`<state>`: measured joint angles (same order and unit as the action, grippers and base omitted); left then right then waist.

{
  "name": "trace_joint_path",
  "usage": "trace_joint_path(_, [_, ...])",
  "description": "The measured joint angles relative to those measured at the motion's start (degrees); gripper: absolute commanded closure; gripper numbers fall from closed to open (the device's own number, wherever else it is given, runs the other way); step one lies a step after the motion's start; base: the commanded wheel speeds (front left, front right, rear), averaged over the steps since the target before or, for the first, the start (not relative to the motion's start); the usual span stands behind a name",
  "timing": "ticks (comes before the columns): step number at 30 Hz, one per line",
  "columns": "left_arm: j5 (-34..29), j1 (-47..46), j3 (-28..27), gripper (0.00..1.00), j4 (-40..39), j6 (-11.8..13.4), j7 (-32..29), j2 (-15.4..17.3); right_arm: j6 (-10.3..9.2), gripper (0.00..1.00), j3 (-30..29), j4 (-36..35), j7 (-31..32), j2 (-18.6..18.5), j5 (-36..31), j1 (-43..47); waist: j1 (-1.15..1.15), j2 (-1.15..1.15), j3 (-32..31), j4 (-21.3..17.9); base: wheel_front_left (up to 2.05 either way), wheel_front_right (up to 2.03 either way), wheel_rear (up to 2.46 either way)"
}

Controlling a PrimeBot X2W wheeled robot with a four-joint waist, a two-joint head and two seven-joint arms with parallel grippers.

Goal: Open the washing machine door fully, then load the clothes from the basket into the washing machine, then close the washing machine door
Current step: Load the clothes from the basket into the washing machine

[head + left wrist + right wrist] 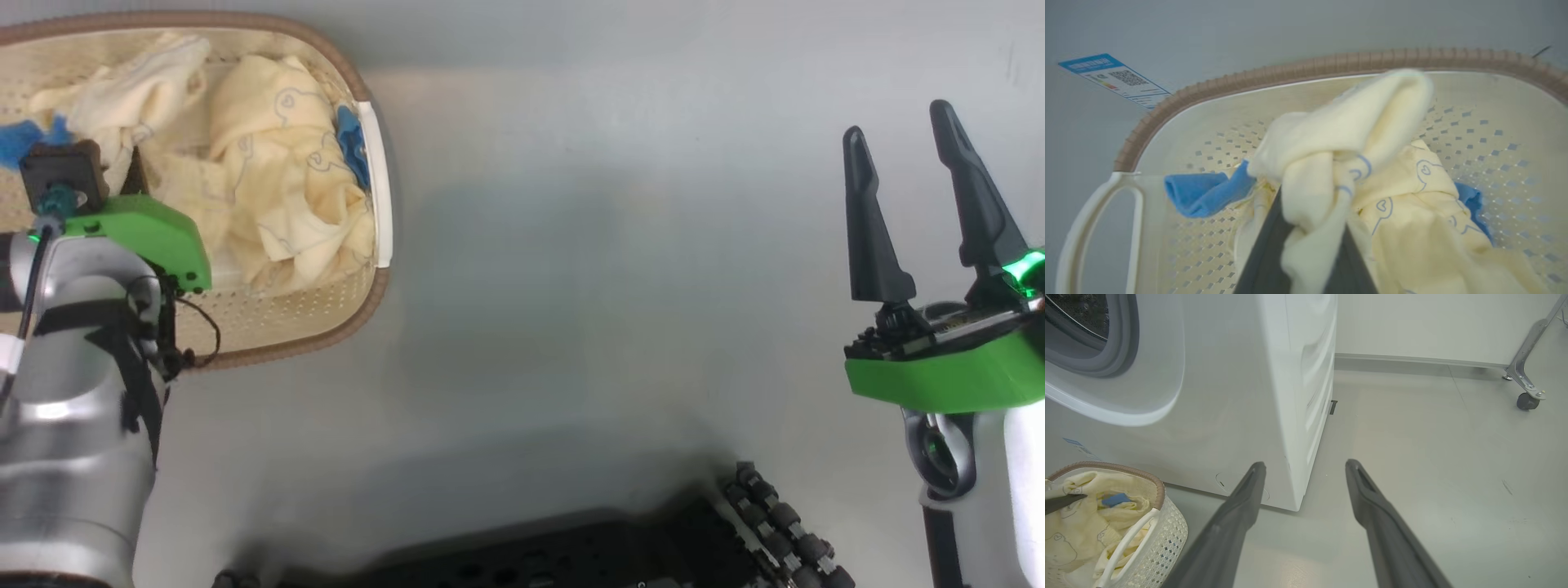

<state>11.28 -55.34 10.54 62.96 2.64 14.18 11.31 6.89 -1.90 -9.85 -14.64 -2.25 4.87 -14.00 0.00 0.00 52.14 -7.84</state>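
Observation:
The basket (382,204) stands at the upper left of the head view, with the cream-yellow clothes (277,188) heaped inside. My left gripper (1312,204) reaches down into it and is shut on a bunched fold of the clothes (1339,134), which hides the fingertips. My right gripper (906,196) hovers over bare floor far to the right, open with nothing between its fingers. In the right wrist view the washing machine (1241,396) stands behind the basket (1163,535), its grey gasket (1122,343) and drum mouth uncovered. The washing machine door is out of view.
My dark wheeled base (612,547) lies along the bottom edge of the head view. A metal frame leg on a castor (1527,400) stands by the wall, right of the machine. Grey floor (612,286) stretches between basket and right gripper.

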Motion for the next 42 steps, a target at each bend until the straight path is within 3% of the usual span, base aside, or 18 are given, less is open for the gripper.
trace_joint_path(8, [0.84, 14.5, -3.3, 1.0, -16.84, 1.01, 0.01, -2.63, 0.0, 0.0, -2.98, 2.01, 0.02, 0.0, 0.0, 2.77, 0.0, 0.0, -8.96, 1.5, 0.0, 0.0, 0.0])
trace_joint_path(16, [-0.01, 26.03, -5.19, 1.0, -26.87, 0.9, 0.01, -5.09, 0.0, 0.0, -5.25, 3.0, 0.44, 0.0, -0.41, 5.65, -0.01, 0.0, -19.37, 2.79, 0.0, 0.0, 0.0])
trace_joint_path(29, [-2.31, 37.86, -5.93, 1.0, -35.46, -1.12, 0.01, -6.15, 0.0, 0.0, -5.68, 4.89, 3.27, 0.02, -0.94, 11.82, -0.01, 0.0, -34.76, 4.49, 0.0, 0.0, 0.0])
trace_joint_path(42, [-2.65, 47.03, -4.59, 1.0, -37.63, -2.16, 0.01, -6.93, 0.0, 0.0, -7.27, 7.44, 4.79, 0.07, -0.9, 16.87, -0.01, 0.01, -46.2, 5.63, 0.0, 0.0, 0.0])
